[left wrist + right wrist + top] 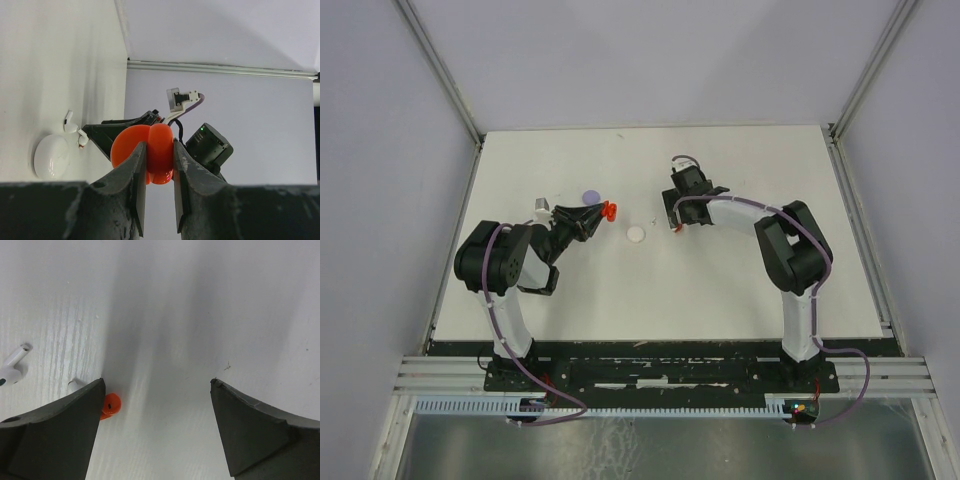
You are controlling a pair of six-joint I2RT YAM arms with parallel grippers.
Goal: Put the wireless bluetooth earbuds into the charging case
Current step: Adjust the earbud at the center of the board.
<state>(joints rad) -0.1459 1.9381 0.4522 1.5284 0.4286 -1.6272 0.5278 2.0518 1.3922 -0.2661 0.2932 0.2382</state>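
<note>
My left gripper (159,146) is shut on a red charging case (150,152) and holds it above the table, its two halves slightly apart. In the top view the case (609,211) hangs left of centre at the left gripper (598,213). My right gripper (157,382) is open, low over the table, with nothing between its fingers. A red earbud (110,405) lies on the table against the inner side of its left finger. A white earbud (12,365) lies further left, and another white piece (75,384) peeks out by that finger. The right gripper (674,222) stands right of the case.
A white round disc (636,234) lies on the table between the two grippers, also in the left wrist view as the white disc (51,156). A lavender disc (590,196) lies behind the left gripper. Walls enclose the white table (720,290) on three sides.
</note>
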